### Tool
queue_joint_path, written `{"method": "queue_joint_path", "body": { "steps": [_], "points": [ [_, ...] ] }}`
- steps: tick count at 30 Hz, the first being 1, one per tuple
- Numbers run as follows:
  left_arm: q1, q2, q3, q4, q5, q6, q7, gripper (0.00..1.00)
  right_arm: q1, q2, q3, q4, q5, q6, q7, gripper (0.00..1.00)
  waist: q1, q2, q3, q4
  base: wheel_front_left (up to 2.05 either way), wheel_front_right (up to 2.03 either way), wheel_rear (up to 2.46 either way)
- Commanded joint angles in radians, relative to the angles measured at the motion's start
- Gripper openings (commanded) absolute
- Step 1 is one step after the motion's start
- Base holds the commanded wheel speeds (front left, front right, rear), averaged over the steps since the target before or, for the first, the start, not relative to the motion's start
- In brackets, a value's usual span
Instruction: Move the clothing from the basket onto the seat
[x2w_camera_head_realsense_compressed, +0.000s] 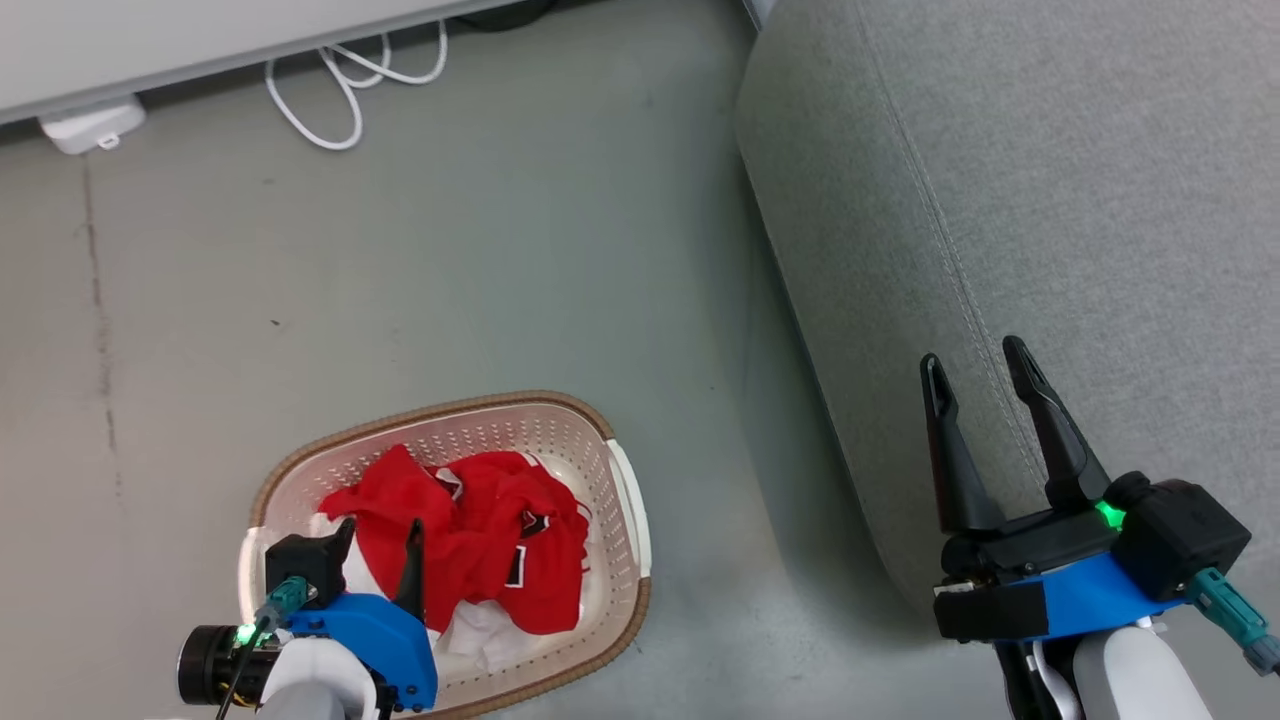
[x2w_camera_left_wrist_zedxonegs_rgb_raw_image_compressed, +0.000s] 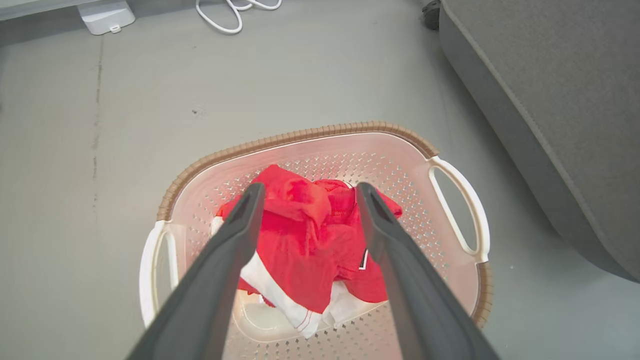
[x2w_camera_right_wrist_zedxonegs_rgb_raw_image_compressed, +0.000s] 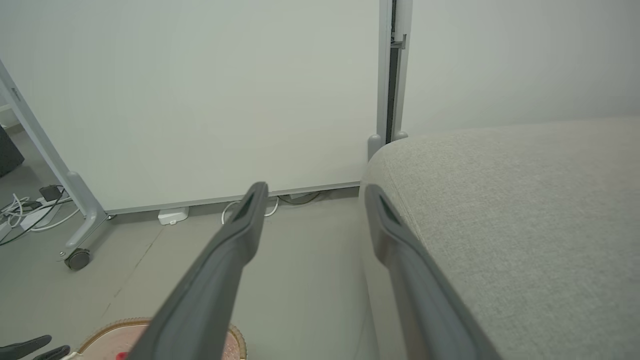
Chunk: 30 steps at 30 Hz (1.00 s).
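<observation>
Nearest you, your left gripper (x2w_camera_head_realsense_compressed: 380, 530) hung over the basket (x2w_camera_head_realsense_compressed: 420, 412), its two dark fingers spread wide with nothing between them. The clothing (x2w_camera_head_realsense_compressed: 480, 530) lay heaped inside that basket, red with white showing underneath. Whether the tips touched the cloth, you couldn't tell from the head view. The left wrist view looked forward and down between those fingers and gave you more: a white panel with striped trim (x2w_camera_left_wrist_zedxonegs_rgb_raw_image_compressed: 295, 310) at the near edge of the heap, the perforated wall, and the white handle loop (x2w_camera_left_wrist_zedxonegs_rgb_raw_image_compressed: 460, 200) on the side toward the seat (x2w_camera_head_realsense_compressed: 1050, 200).

Over on your other side, the right gripper (x2w_camera_head_realsense_compressed: 972, 352) was held above the seat's rounded edge, jaws parted too, holding nothing. The seat's grey cushion was bare, with its stitched seam running past the fingers.

Farther out, bare floor (x2w_camera_head_realsense_compressed: 500, 250) lay between basket and seat, then a looped white cable (x2w_camera_head_realsense_compressed: 340, 90) and a small white box (x2w_camera_head_realsense_compressed: 90, 125) at the foot of a panel. The right wrist view lifted your eyes higher: the tall pale panel (x2w_camera_right_wrist_zedxonegs_rgb_raw_image_compressed: 225, 100) upright on a castor (x2w_camera_right_wrist_zedxonegs_rgb_raw_image_compressed: 79, 259).
</observation>
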Motion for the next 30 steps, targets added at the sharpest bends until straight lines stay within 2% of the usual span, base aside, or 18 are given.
{"method": "queue_joint_path", "body": {
  "steps": [1,8,15,30],
  "points": [
    [-0.036,0.01,0.0,0.033,0.0,0.001,0.006,1.0,-0.023,-0.002,0.005,-0.005,0.013,0.002,-0.004,1.0,-0.0003,0.0,0.064,-0.06,0.0,0.0,0.0],
    [-0.087,0.038,-0.001,0.133,0.01,0.024,0.012,1.0,-0.052,-0.002,0.033,-0.019,0.035,0.002,-0.004,1.0,-0.0003,0.0,0.134,-0.115,0.0,0.0,0.0],
    [-0.133,0.059,0.002,0.203,0.01,0.057,0.021,1.0,-0.068,-0.002,0.052,-0.024,0.065,0.002,-0.004,1.0,-0.0003,0.0,0.184,-0.143,0.0,0.0,0.0],
    [-0.218,0.11,0.026,0.269,-0.015,0.11,0.052,1.0,-0.096,-0.002,0.089,-0.042,0.125,0.002,-0.004,1.0,-0.0003,0.0,0.281,-0.184,0.0,0.0,0.0]
  ]
}}
